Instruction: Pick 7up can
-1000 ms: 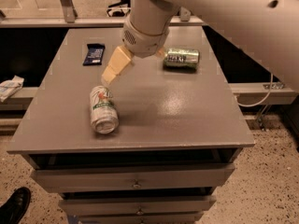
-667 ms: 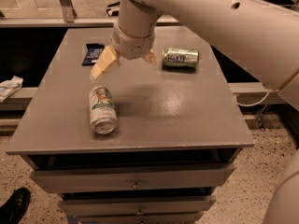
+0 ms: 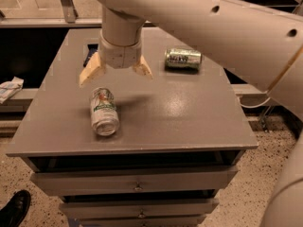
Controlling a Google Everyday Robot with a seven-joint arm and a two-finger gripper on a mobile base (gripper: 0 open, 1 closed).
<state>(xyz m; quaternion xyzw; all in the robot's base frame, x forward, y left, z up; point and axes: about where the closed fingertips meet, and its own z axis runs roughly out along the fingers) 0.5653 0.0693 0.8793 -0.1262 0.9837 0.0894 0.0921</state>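
The 7up can (image 3: 103, 111), silver-white with a green band and a small red mark, lies on its side on the grey cabinet top (image 3: 180, 112), near the front left. My gripper (image 3: 116, 73) hangs just above and behind it, fingers spread wide apart and empty, one tan fingertip (image 3: 90, 74) to the left and one to the right. The gripper is apart from the can.
A darker green can (image 3: 183, 58) lies on its side at the back right of the top. A dark flat packet (image 3: 91, 55) sits at the back left, mostly hidden by the arm. Drawers (image 3: 137, 183) are below the top. A shoe (image 3: 13, 209) is on the floor at the lower left.
The gripper has moved left and toward the 7up can and turned, so both spread fingers now show above the can. The cans have not moved.
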